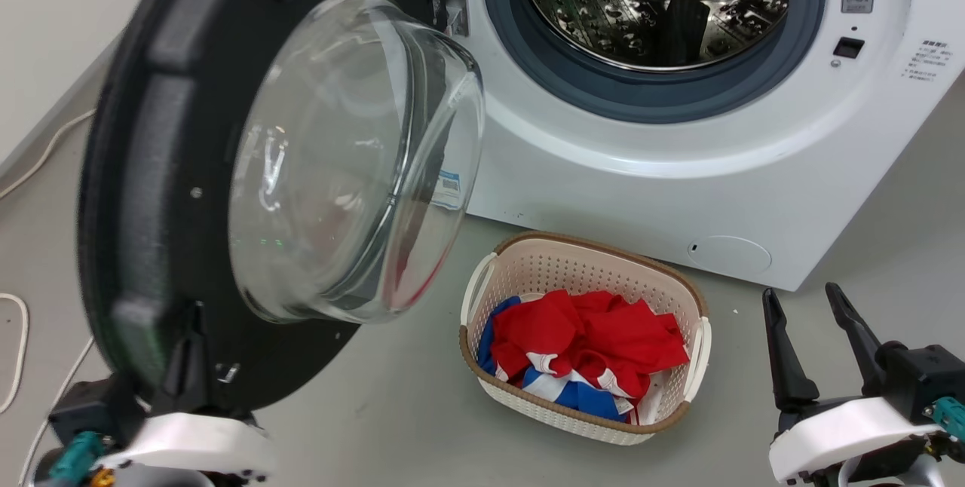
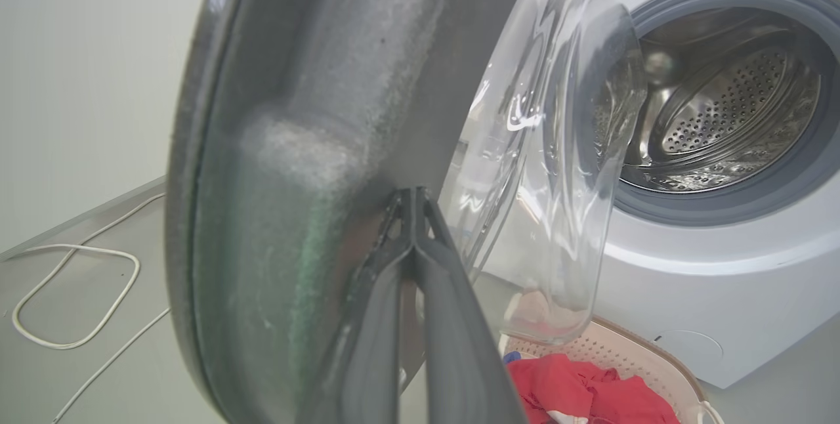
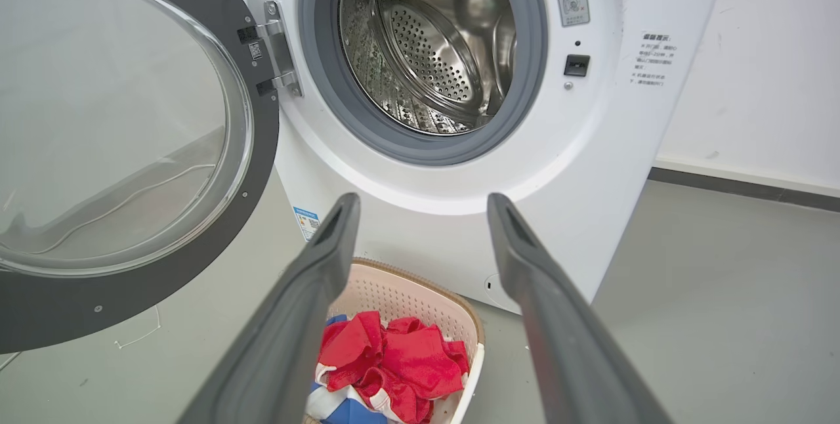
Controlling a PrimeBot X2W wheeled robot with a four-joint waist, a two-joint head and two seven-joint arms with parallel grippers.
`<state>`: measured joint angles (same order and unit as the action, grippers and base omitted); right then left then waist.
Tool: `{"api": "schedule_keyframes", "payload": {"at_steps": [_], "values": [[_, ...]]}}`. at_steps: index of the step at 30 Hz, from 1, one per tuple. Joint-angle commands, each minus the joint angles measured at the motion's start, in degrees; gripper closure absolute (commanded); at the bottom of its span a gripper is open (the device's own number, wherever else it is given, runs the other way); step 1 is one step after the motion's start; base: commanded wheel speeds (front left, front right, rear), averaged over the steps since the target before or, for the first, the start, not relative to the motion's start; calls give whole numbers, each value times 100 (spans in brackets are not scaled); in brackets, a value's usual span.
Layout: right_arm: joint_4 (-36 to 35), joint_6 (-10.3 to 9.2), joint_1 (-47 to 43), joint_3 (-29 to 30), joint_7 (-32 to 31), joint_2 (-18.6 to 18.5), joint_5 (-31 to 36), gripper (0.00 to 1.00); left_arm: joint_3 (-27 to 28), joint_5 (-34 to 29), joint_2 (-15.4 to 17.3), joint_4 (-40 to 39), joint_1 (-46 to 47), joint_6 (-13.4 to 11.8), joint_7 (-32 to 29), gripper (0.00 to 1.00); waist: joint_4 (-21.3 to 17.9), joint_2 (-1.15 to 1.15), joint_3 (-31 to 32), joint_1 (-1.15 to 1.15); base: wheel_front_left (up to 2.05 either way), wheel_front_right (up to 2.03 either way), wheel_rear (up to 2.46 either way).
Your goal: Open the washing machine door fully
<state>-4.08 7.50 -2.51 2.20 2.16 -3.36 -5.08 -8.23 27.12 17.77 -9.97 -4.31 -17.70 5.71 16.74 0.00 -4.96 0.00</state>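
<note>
The washing machine door point(image 1: 151, 170), black with a bulging glass bowl, stands swung out to the left of the white washing machine point(image 1: 678, 170), whose steel drum is exposed. My left gripper point(image 1: 194, 325) is shut with nothing between its fingers. In the left wrist view its tips point(image 2: 413, 197) rest against the inner black face of the door point(image 2: 295, 148), beside the glass. My right gripper point(image 1: 810, 302) hangs open at the lower right, away from the machine. In the right wrist view its fingers point(image 3: 423, 204) frame the machine's front point(image 3: 590, 168), with the door point(image 3: 98, 312) to the left.
A beige basket point(image 1: 697, 306) of red, white and blue clothes sits on the grey floor before the machine, between the arms, and shows in both wrist views point(image 2: 623, 352) point(image 3: 407, 293). A white cable point(image 1: 19, 344) lies on the floor at the left, by the wall.
</note>
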Motion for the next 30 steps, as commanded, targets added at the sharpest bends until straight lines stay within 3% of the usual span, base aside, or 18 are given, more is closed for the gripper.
{"api": "schedule_keyframes", "payload": {"at_steps": [1, 11, 22, 30], "values": [[-50, -1, 91, 15, -2, -31, -31, 0, 173, 87, 99, 71, 115, 35, 77, 100, -39, 0, -78, 0, 0, 0, 0], [-17, -1, 200, 43, 23, -34, -58, 0, 1088, 739, 636, 1171, 715, 582, 482, 100, -141, 0, -286, 0, 0, 0, 0], [66, -1, 333, 57, 41, -18, -85, 0, 1505, 1013, 1188, 2503, 1588, 1053, 664, 100, -226, 0, -431, 0, 0, 0, 0], [119, -1, 366, 14, 53, -7, -93, 0, 1509, 993, 1133, 3116, 1883, 1131, 801, 100, -310, 0, -452, 0, 0, 0, 0]]}}
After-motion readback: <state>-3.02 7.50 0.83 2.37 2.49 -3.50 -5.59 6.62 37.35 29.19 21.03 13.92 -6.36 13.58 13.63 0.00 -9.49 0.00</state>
